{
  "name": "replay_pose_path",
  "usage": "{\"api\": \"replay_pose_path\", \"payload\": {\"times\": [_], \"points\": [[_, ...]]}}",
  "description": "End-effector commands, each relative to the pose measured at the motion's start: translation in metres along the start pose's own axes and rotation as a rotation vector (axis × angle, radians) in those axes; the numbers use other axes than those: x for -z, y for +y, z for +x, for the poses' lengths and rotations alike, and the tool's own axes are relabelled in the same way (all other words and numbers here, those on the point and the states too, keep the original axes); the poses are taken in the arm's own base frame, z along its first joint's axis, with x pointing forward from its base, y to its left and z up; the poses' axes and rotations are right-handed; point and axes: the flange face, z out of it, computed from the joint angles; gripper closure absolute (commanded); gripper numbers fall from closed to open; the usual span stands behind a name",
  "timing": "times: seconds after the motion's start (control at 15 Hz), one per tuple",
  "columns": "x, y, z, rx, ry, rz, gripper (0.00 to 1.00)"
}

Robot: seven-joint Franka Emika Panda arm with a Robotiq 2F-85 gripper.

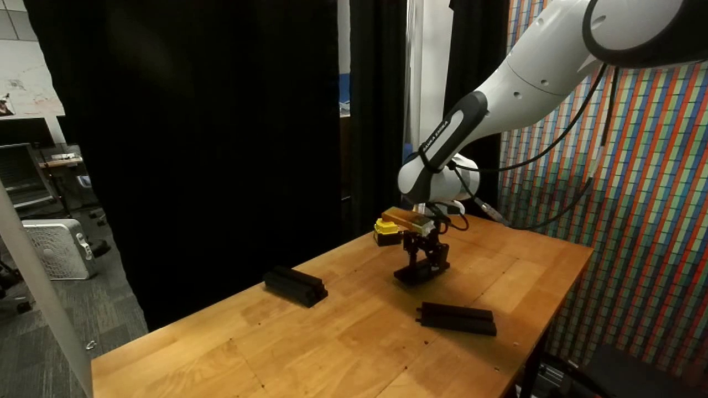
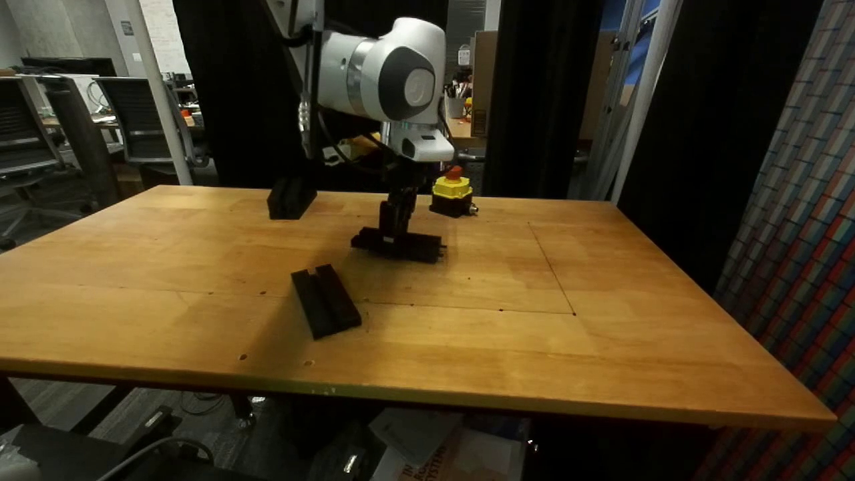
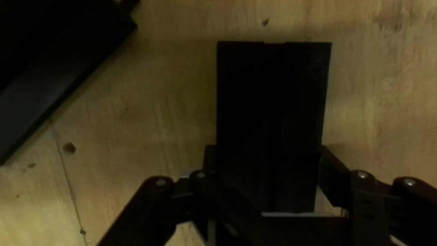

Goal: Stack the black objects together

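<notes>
Straddling a matte black rectangular bar (image 3: 245, 102) at the brown wooden table (image 1: 343, 348), the black two-fingered gripper (image 3: 269, 160) stands parted to its width; whether it squeezes cannot be told. Other flat black bars (image 1: 459, 325) lie in two places, one nearby, one farther off. "FRANKA EMIKA" marks the white robot arm (image 1: 514, 94); underneath, a pale printed sheet (image 2: 461, 461) shows "SYSTEMS."

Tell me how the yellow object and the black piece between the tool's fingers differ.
Colour: the yellow object has a red knob on its yellow upper part; the black piece shows only black.
Shape: the yellow object is compact and chunky; the black piece is long and flat.
Position: the yellow object stands apart from the tool; the black piece sits between its fingers.
Shared: black, since the yellow object's base is black too.
</notes>
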Motion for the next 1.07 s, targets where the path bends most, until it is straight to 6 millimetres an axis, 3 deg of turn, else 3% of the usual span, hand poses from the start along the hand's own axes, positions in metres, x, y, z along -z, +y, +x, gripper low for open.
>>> {"api": "replay_pose_path", "payload": {"times": [0.0,0.27,0.53,0.73,1.0], "points": [[0.048,-0.011,-0.060,-0.081,-0.025,0.004,0.55],[0.091,-0.040,-0.139,-0.166,-0.053,-0.004,0.55],[0.120,-0.076,-0.213,-0.241,-0.087,-0.004,0.55],[0.123,-0.100,-0.258,-0.295,-0.112,0.011,0.55],[0.108,-0.129,-0.302,-0.410,-0.128,0.045,0.55]]}}
